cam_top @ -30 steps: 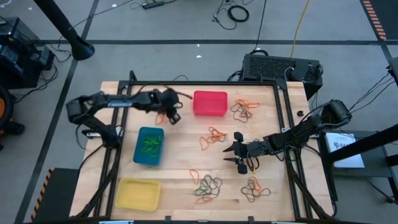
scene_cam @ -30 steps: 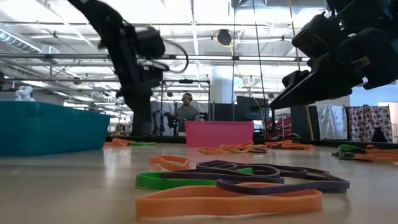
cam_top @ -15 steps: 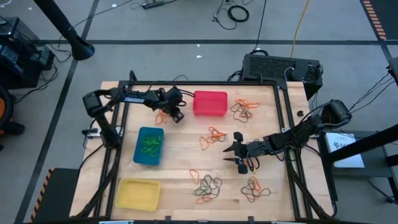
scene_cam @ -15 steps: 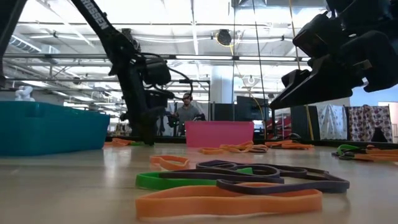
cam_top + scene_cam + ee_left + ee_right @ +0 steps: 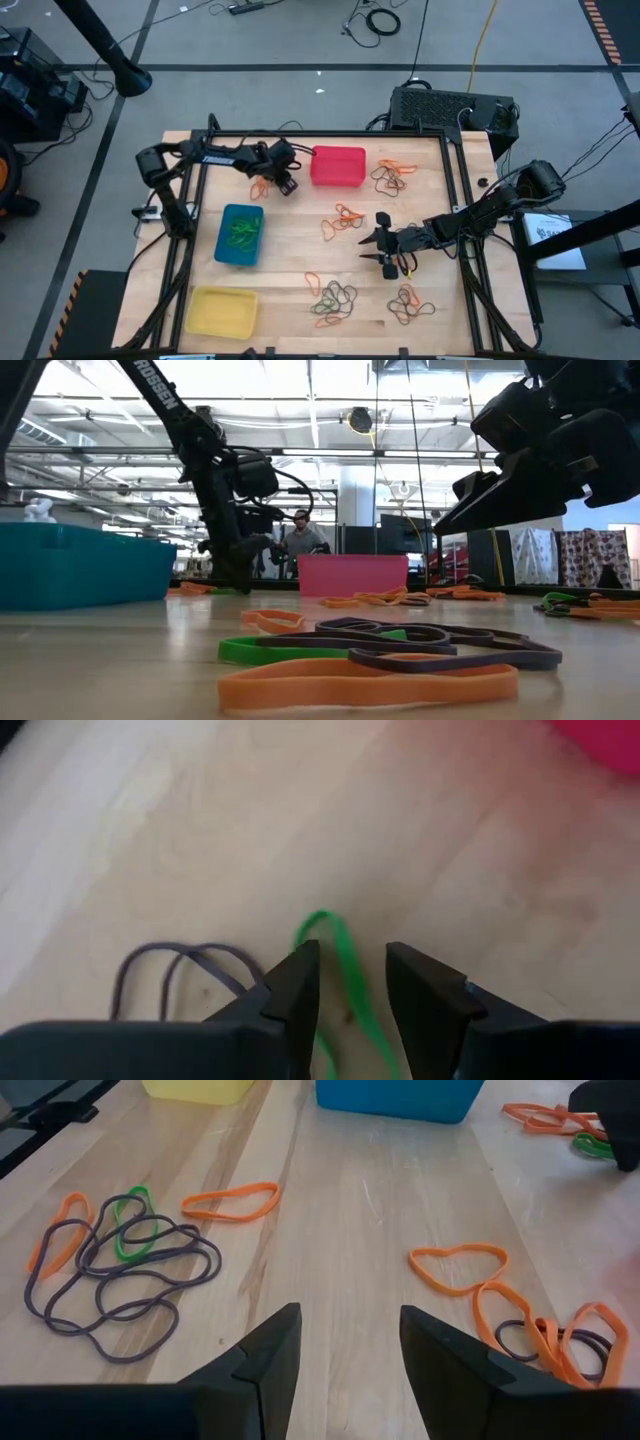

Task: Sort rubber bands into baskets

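Note:
My left gripper [image 5: 286, 185] stands low over the table's far left part, next to the red basket [image 5: 337, 166]. It is open, with one finger on each side of a green rubber band [image 5: 335, 945] that lies flat on the wood. A dark purple band [image 5: 170, 965] lies beside it. My right gripper [image 5: 384, 250] hangs open above the table's middle, with nothing between its fingers [image 5: 345, 1342]. The blue basket [image 5: 240, 235] holds green bands. The yellow basket [image 5: 222, 311] stands at the near left.
Loose heaps of orange, green and dark bands lie on the wood: far right [image 5: 392, 177], middle [image 5: 343, 217], near middle [image 5: 335, 298] and near right [image 5: 408, 305]. A black frame [image 5: 330, 136] runs round the table. A person [image 5: 300, 538] sits in the room behind.
My left gripper has come down toward the table and a little toward the red basket, onto the bands lying there. Most of the move fell in the first half second. Its fingers have stayed open. The bands and baskets have not moved.

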